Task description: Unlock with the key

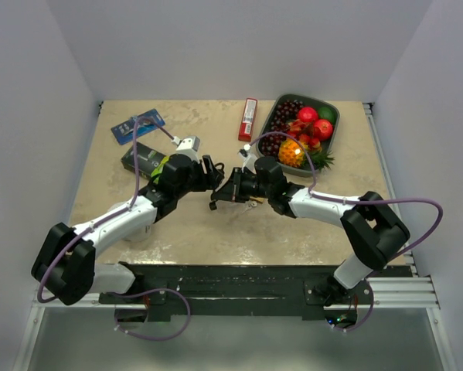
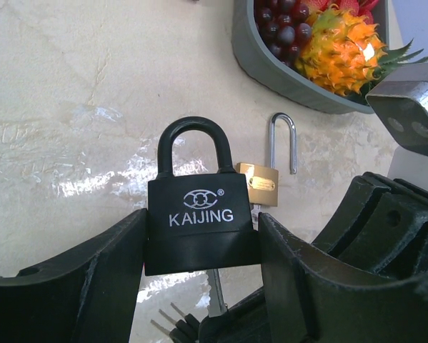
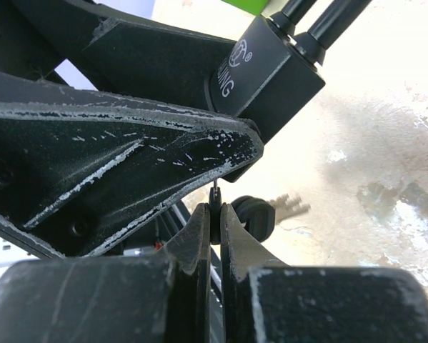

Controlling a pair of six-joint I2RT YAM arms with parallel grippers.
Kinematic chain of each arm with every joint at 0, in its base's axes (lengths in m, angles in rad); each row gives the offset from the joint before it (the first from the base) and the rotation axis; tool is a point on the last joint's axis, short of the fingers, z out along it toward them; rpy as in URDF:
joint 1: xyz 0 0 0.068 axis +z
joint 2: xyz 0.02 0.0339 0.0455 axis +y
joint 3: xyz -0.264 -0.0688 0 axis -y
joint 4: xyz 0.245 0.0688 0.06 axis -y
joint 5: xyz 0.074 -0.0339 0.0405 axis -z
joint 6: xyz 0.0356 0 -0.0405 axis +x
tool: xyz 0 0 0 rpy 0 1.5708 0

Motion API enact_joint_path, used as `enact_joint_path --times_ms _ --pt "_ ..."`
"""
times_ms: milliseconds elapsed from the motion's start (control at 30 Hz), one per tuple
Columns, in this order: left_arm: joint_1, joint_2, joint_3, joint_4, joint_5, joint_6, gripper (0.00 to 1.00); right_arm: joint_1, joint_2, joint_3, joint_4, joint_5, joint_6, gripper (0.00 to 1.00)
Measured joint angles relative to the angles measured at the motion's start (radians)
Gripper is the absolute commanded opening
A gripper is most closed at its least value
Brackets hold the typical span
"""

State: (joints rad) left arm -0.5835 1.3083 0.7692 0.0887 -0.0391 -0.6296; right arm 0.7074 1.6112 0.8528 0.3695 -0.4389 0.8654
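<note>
Left tool (image 1: pixel 211 171) and right tool (image 1: pixel 229 189) face each other over the table (image 1: pixel 192 124), near the fruit tray (image 1: pixel 329 141).

The black padlock (image 2: pixel 199 221), marked KAIJING, sits upright between the fingers of the left tool (image 2: pixel 201 246), its shackle closed. The thin key (image 3: pixel 214 202), pinched in the right tool (image 3: pixel 214 221), points to its bottom.

My top cam sits high behind my bases, looking down & fwd over the whole table (image 1: pixel 216 232), w/ left arm (image 1: pixel 123 220) & right arm (image 1: pixel 324 202) meeting mid-frame. My left wrist cam looks out along the left fingers (image 2: pixel 78 286), v. close on the lock (image 2: pixel 199 221), w/ table & tray (image 2: pixel 271 68) beyond; my right wrist cam looks out between the right fingers (image 3: pixel 192 243), closer still & tilted, table down its right side. All 3 share the spot where the arms meet; both wrist cams share the lock.
</note>
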Motion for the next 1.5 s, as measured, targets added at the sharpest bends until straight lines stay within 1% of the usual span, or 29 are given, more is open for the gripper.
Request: enact_joint_path --times_ms 267,833,1233,1500 --pt "-0.011 -0.008 0.000 0.002 -0.046 0.020 0.00 0.003 0.000 0.000 0.013 0.021 0.043 0.00" --pt "-0.046 -0.008 0.005 0.008 -0.132 0.059 0.00 0.011 0.003 0.000 0.024 0.068 0.077 0.00" --pt "-0.061 -0.008 0.006 0.023 -0.174 0.077 0.00 0.019 0.003 0.011 0.016 0.110 0.070 0.00" --pt "-0.061 -0.008 0.014 0.028 -0.175 0.093 0.00 0.019 0.003 0.017 0.026 0.116 0.050 0.00"
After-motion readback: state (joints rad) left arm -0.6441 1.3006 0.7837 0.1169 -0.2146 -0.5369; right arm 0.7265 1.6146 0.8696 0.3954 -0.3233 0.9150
